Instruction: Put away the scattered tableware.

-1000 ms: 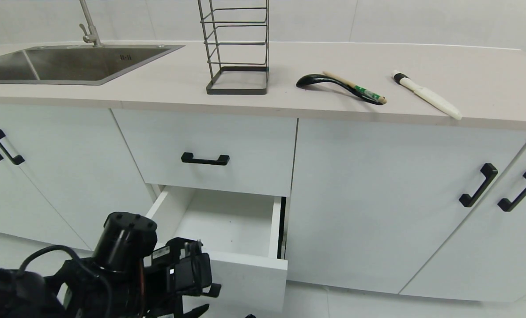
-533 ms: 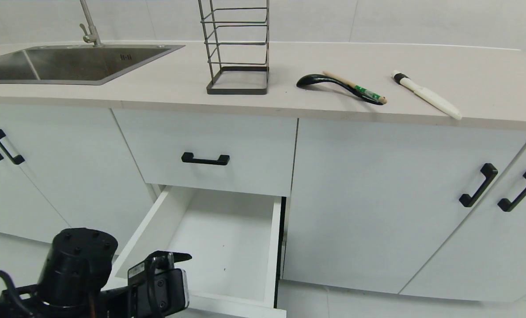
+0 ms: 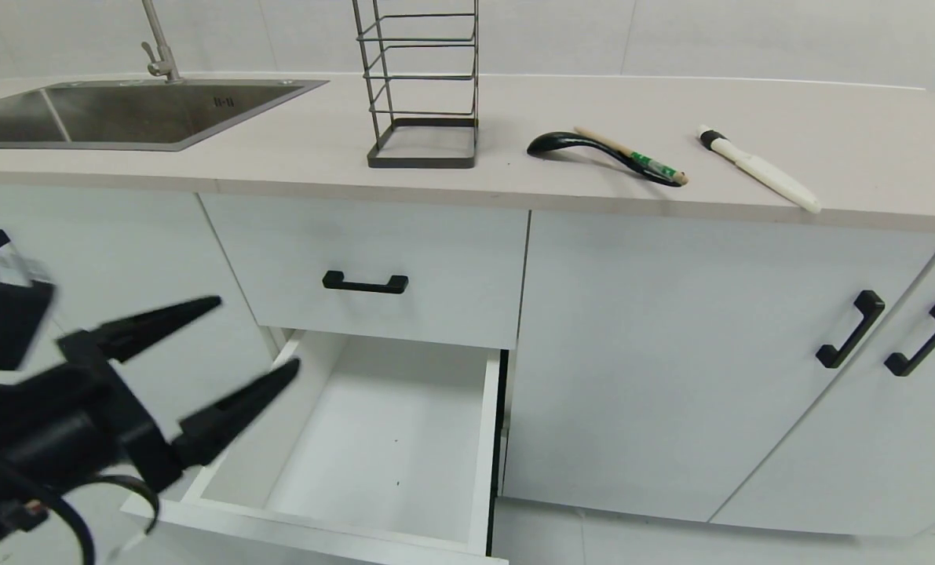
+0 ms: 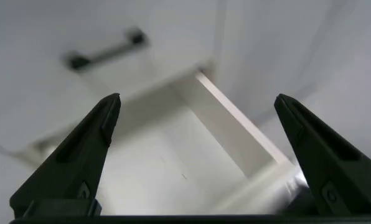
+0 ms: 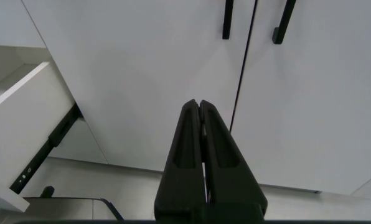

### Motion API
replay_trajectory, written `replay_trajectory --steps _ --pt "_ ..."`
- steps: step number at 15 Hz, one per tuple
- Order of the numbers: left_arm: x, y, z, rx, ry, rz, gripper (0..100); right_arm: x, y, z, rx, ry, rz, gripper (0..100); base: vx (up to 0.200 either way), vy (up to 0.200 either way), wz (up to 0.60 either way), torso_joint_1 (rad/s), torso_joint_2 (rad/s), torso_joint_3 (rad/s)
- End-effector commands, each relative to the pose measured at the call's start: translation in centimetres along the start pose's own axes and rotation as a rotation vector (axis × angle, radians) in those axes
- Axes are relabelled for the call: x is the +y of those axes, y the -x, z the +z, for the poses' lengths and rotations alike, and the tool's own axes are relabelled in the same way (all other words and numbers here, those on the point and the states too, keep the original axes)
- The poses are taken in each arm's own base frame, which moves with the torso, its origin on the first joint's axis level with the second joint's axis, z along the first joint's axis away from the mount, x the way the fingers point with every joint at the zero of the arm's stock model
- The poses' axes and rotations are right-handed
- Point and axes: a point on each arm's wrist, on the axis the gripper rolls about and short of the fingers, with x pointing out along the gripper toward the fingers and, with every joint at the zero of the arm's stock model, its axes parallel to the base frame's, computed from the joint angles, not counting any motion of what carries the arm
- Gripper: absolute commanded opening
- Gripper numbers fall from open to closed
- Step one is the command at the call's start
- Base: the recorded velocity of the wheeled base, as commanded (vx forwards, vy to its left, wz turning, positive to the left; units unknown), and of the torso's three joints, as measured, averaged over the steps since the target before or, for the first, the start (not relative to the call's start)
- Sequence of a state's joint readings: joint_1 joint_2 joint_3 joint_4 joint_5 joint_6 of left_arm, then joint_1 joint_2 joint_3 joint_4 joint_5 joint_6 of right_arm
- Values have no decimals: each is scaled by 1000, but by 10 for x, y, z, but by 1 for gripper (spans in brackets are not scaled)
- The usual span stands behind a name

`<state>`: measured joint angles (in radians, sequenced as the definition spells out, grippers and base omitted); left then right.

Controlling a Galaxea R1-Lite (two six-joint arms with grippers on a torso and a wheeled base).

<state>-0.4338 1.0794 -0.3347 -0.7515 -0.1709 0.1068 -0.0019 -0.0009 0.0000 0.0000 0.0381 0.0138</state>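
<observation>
Left gripper (image 3: 259,331) fingers (image 3: 239,404) spread wide apart, nothing between them. Tips point forward and up toward the cabinet front, and the arm behind them comes in low from the robot's left. In the left wrist view the left gripper (image 4: 198,99) frames the open drawer (image 4: 173,155) between its two prongs.

Just past and below the tips is the open drawer (image 3: 487,439), pulled well out, white inside. The lower finger overlaps its left wall in the head view (cannot tell if it touches). Above the drawer, level with the tips and to their right, is the shut upper drawer (image 3: 436,259) with a black handle (image 3: 365,282).

Right gripper (image 5: 200,104) fingers pressed together, holding nothing, pointing at the white cabinet doors (image 5: 173,62). The drawer's side is off to one side of it.

Task things are all on the counter (image 3: 279,157), well above and far right of the left fingers:
- black ladle (image 3: 585,145)
- wooden chopsticks (image 3: 632,155), lying across the ladle's handle
- white utensil (image 3: 757,169) with a black band, farther right and apart from the other two

The wire rack (image 3: 420,86) stands on the counter left of the ladle, and the sink (image 3: 122,110) is farther left, above the fingers. The countertop edge lies between the fingers and the tableware.
</observation>
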Motion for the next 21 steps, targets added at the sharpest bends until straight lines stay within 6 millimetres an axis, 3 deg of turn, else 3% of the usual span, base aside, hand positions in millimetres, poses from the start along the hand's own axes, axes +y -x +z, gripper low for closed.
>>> replay_trajectory --steps 1,3,4,7,9,12,13,14,17,21 --pt "-1 74 17 -329 -64 169 100 0 0 0 1 0 1 0 0 0 0 0 0 0" --pt "-13 109 -6 -375 -94 219 100 0 0 0 1 0 1 0 0 0 0 0 0 0" --pt "-24 128 -33 -371 -95 237 100 0 0 0 1 0 1 0 0 0 0 0 0 0" --pt "-42 160 -73 -308 -91 247 100 0 0 0 1 0 1 0 0 0 0 0 0 0" --pt "-41 156 -76 -283 -70 279 100 0 0 0 1 0 -1 0 0 0 0 0 0 0" --pt "-44 151 -91 -138 -6 462 100 0 0 0 1 0 1 0 0 0 0 0 0 0" --pt "-49 157 -111 -50 22 434 100 0 0 0 1 0 1 0 0 0 0 0 0 0" --pt "-49 157 -117 2 47 455 100 0 0 0 1 0 1 0 0 0 0 0 0 0" --pt "-46 158 -121 37 97 601 100 0 0 0 1 0 1 0 0 0 0 0 0 0" --pt "-46 158 -121 36 95 601 100 0 0 0 1 0 1 0 0 0 0 0 0 0"
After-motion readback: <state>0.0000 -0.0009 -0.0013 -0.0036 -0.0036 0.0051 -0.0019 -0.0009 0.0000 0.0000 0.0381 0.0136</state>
